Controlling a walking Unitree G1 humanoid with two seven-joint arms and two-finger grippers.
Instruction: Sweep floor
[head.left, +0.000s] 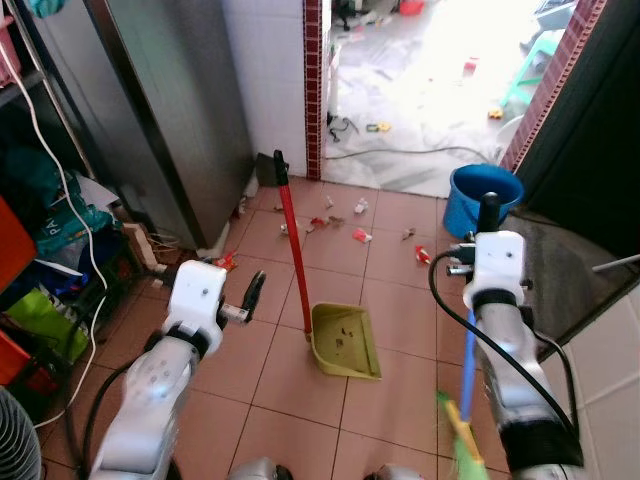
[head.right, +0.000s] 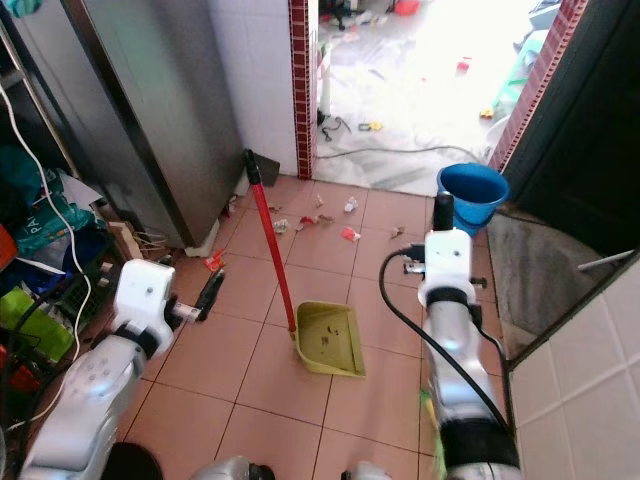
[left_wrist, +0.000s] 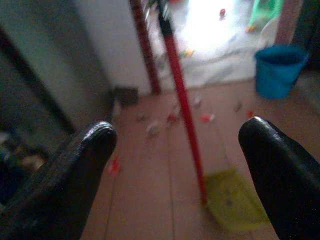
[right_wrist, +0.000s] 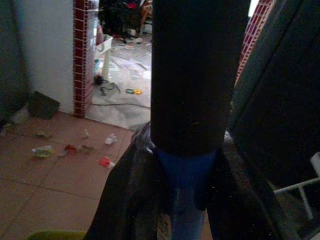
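Broom (head.left: 468, 380) (blue shaft, black top grip, green bristles low by the robot's body) stands upright at the right, right pincer (right_wrist: 187, 200) clamped on its shaft. Yellow dustpan (head.left: 345, 342) with red handle sits on the tiled floor (head.left: 400, 300) ahead; litter scraps (head.left: 362, 236) lie beyond it, near the blue bucket (head.left: 483, 196). Left pincer (left_wrist: 175, 165) hovers left of the dustpan, fingers apart, holding nothing.
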